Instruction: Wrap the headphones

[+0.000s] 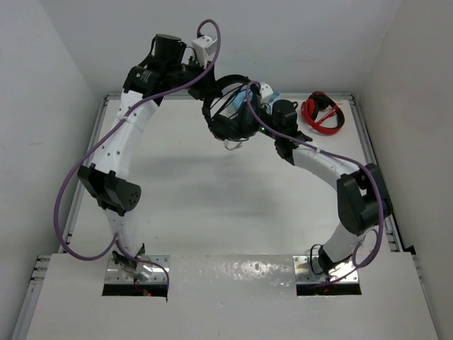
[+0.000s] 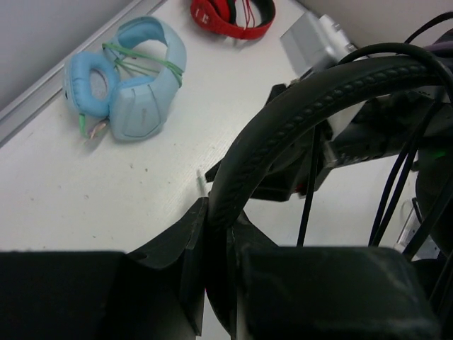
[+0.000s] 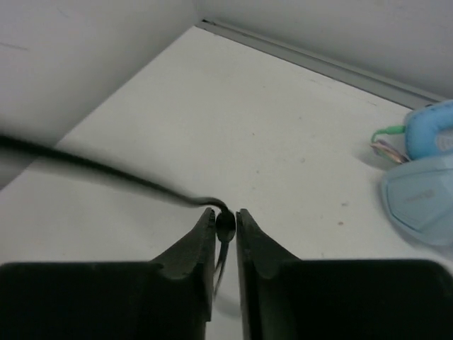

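The black headphones (image 1: 230,113) hang in the air above the back of the table, held between both arms. My left gripper (image 2: 218,212) is shut on the black padded headband (image 2: 297,113), which arches up and to the right in the left wrist view. My right gripper (image 3: 225,219) is opening around the thin black cable (image 3: 106,170), which runs off to the left in the right wrist view. Several cable strands (image 2: 396,177) hang beside the headband. In the top view the right gripper (image 1: 263,113) sits just right of the earcups.
Light-blue headphones (image 2: 131,78) lie on the table at the back, also seen in the right wrist view (image 3: 425,177). Red-and-black headphones (image 1: 323,112) lie at the back right. The table's raised metal rim (image 1: 92,142) and white walls enclose the workspace.
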You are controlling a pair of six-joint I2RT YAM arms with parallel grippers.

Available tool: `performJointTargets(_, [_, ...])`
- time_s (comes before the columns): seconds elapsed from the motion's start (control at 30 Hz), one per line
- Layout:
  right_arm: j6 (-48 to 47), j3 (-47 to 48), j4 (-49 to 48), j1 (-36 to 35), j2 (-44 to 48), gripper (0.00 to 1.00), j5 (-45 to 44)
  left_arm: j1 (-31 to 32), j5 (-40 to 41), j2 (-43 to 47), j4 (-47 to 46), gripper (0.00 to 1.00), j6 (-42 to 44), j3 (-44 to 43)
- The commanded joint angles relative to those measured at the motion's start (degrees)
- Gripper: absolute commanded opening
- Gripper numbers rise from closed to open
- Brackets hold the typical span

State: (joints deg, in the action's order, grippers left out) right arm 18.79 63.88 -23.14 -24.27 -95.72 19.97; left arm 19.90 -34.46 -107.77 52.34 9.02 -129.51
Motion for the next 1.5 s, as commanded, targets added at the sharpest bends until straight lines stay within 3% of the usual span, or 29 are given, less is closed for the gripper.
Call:
performJointTargets(0.0, [4.9, 3.0, -7.4, -0.6, -2.8, 0.22, 1.9, 0.1, -1.2, 3.8, -3.4, 0.00, -4.6, -4.3])
performJointTargets(0.2, [7.7, 3.9, -9.5, -0.7, -6.2, 0.48, -2.0, 0.1, 0.7, 3.5, -4.0, 0.00, -7.9, -6.4])
performJointTargets(0.3, [8.5, 3.1, -10.6, -0.7, -7.3, 0.53, -3.4, 0.1, 0.2, 3.5, -4.4, 0.00, -8.5, -7.2])
performJointTargets(0.57, [12.1, -0.1, -12.9, -0.7, -9.8, 0.56, -8.3, 0.1, 3.4, 3.4, -6.4, 0.00, -12.3, -9.1])
performJointTargets(0.7, [14.1, -2.6, -17.1, -0.8, -9.7, 0.57, -6.9, 0.1, 5.9, 3.3, -7.0, 0.00, -13.5, -9.1])
performJointTargets(0.83, [12.8, -3.4, -15.1, -0.9, -9.7, 0.56, -6.6, 0.1, 5.9, 3.3, -7.2, 0.00, -13.7, -9.7])
performJointTargets(1.3, [15.1, 2.9, 1.3, -0.7, -11.2, 0.57, -9.9, 0.1, 6.9, 3.2, -7.2, 0.00, -12.9, -11.4])
performJointTargets(1.47, [12.7, 5.6, 9.5, 0.5, -10.0, 0.58, -15.2, 0.1, 6.2, 3.4, -6.5, 0.00, -12.5, -11.3])
